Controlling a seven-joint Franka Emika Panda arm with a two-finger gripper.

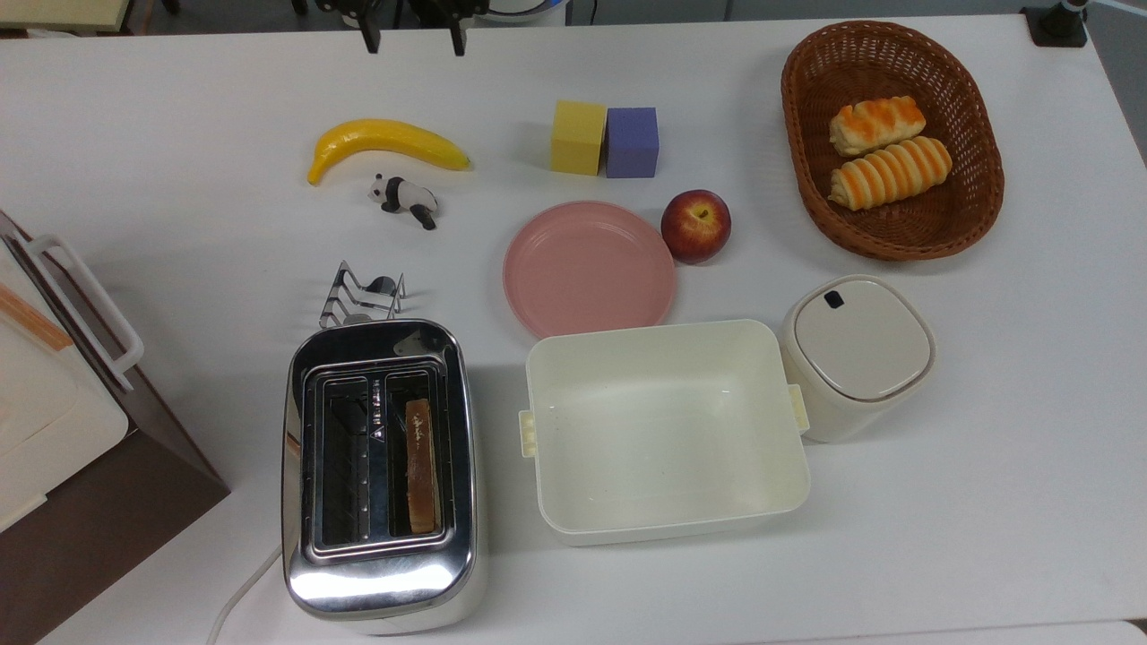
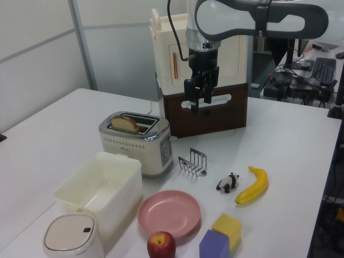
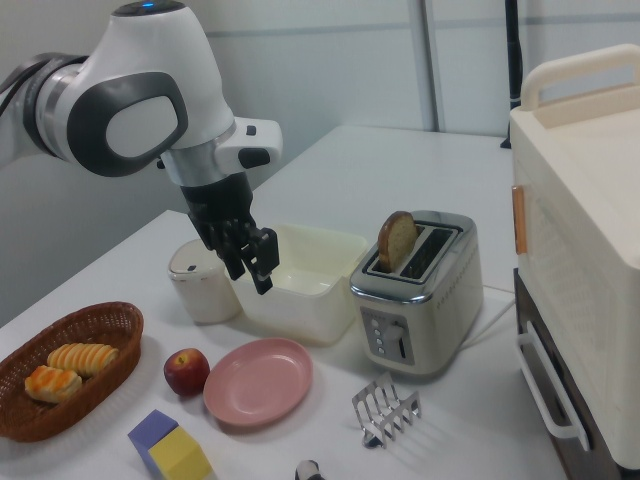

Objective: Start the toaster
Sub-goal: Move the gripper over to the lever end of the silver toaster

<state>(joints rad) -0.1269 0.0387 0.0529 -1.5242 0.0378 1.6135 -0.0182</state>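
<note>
Toaster [image 1: 380, 475]: chrome, two slots, one slice of bread [image 1: 419, 466] upright in a slot, standing at the counter's [image 1: 986, 448] near edge in the top view, beside the tub [image 1: 665, 430]. Its cord is cut off by the frame's lower edge. Claw [image 2: 199, 100] hangs above the counter, well apart from the toaster, fingers wide apart and empty.

Upright chrome toaster [image 1: 379, 475], 1 slice inside

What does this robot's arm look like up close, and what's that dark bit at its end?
The arm is glossy white with rounded shells and dark grey round caps at the joints. A black cable runs down its side. The dark bit is a black gripper with two slim fingers.
</note>
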